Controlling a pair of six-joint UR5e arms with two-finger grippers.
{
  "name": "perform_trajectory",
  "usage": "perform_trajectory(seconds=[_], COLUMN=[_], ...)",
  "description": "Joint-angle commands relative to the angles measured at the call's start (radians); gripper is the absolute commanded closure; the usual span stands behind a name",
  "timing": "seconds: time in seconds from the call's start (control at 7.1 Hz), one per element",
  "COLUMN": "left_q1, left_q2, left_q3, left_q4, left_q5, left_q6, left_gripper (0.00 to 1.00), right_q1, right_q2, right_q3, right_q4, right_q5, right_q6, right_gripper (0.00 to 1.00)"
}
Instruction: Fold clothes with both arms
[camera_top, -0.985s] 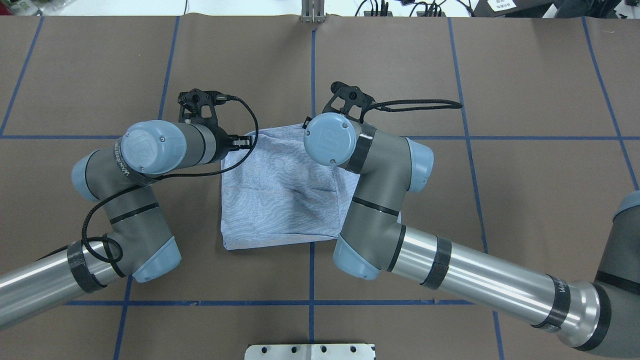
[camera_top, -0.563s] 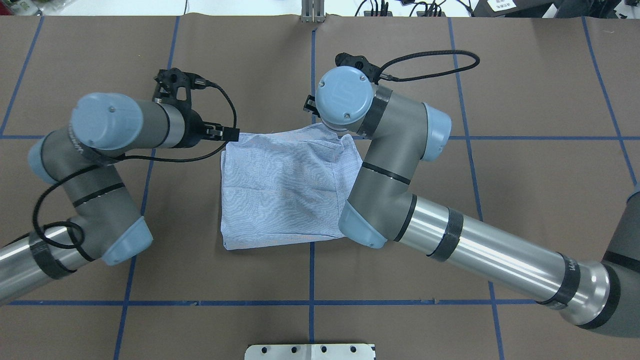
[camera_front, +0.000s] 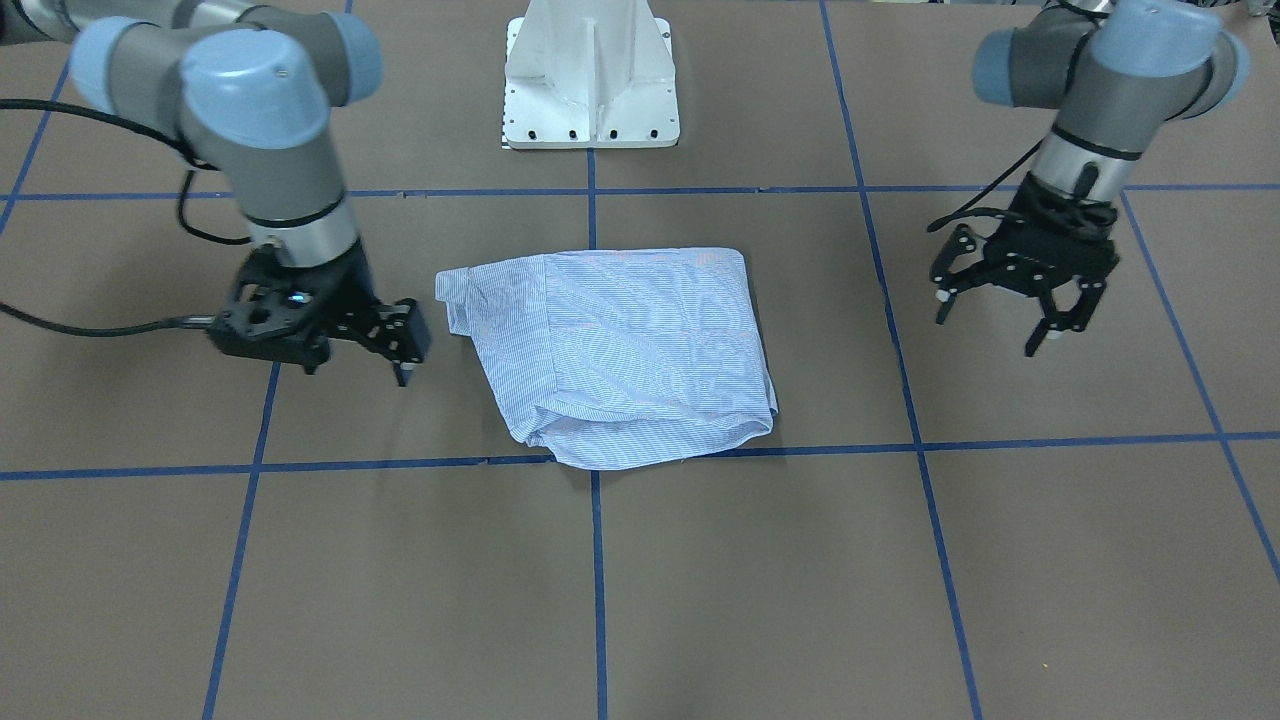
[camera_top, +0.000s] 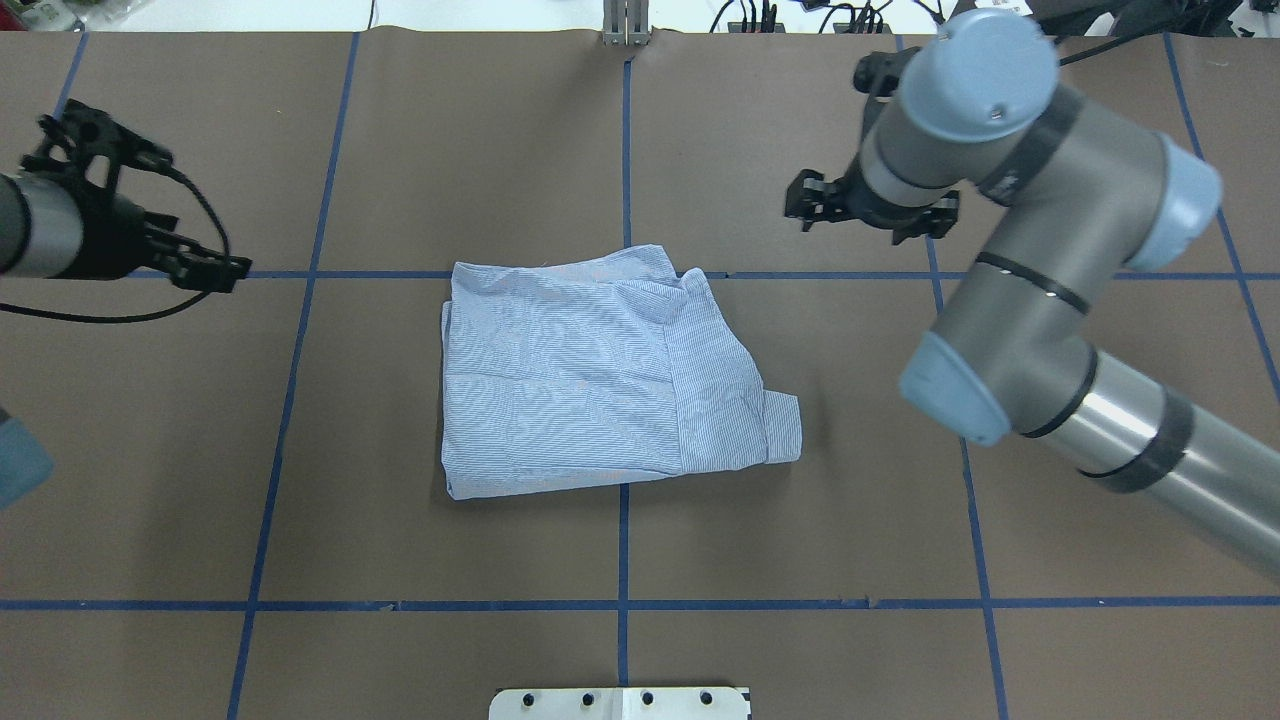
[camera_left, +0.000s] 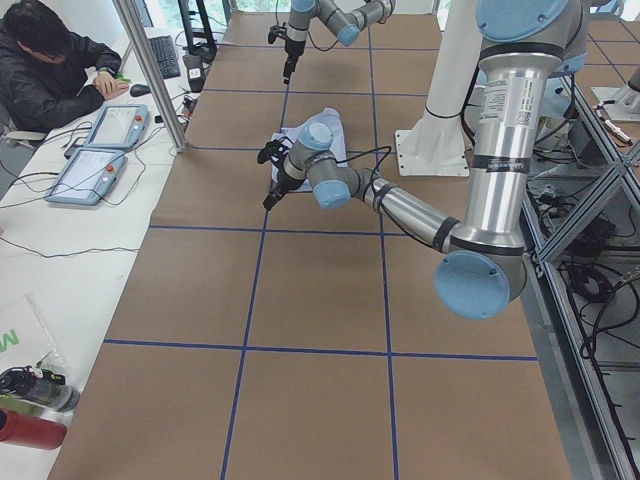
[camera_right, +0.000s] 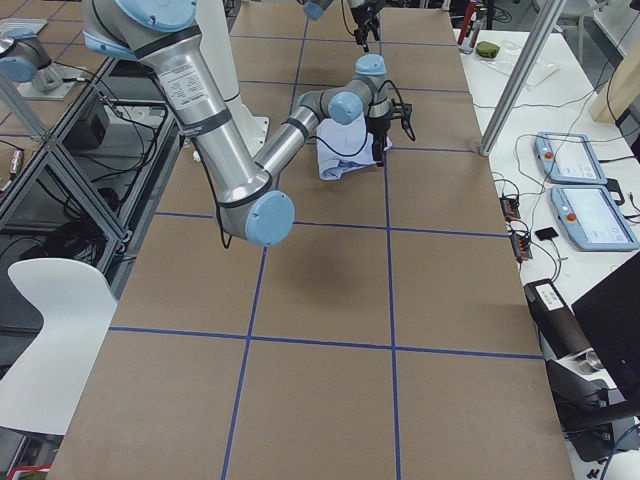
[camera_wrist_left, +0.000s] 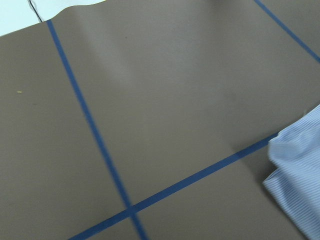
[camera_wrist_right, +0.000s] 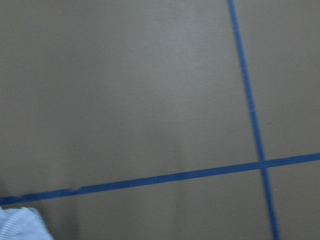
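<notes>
The light blue-and-white striped shirt (camera_top: 580, 380) lies folded in a rough square at the table's middle, and shows in the front view (camera_front: 620, 350) too. A cuff sticks out at its near right corner. My left gripper (camera_top: 225, 272) is open and empty, well to the left of the shirt, above the table; in the front view (camera_front: 988, 328) its fingers are spread. My right gripper (camera_top: 865, 225) is open and empty, to the right of and beyond the shirt, and the front view (camera_front: 355, 368) shows it well above the table. Each wrist view shows only a shirt corner (camera_wrist_left: 300, 180) (camera_wrist_right: 15, 225).
The table is covered in brown paper with a blue tape grid (camera_top: 623, 150). The white pedestal base (camera_front: 590, 90) stands at the robot's edge. A metal post (camera_top: 625, 25) is at the far edge. An operator (camera_left: 50, 70) sits beside control pendants (camera_left: 100, 150).
Both grippers were at the shirt's far edge, let it go, and swung outward, left to the left and right to the right. The shirt now lies flat, free of both arms.
</notes>
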Motion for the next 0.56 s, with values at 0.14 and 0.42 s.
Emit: perform_trajectory(seconds=[0.14,0.42], left_q1=[-0.292,-0.449], left_q2=[0.096,0.149], left_q3=[0.021,0.118], left_q4=[0.021,0.018], left_q5=[-0.164,-0.250], left_q6=[0.416,0.512], left_gripper=[0.00,0.00], right_q1=[0.340,0.607], right_q2=[-0.401,-0.579], right_q3=[0.113,0.102], right_q4=[-0.004,-0.007], right_q5=[0.164,0.296], right_q6=[-0.694,-1.105], right_gripper=[0.00,0.00])
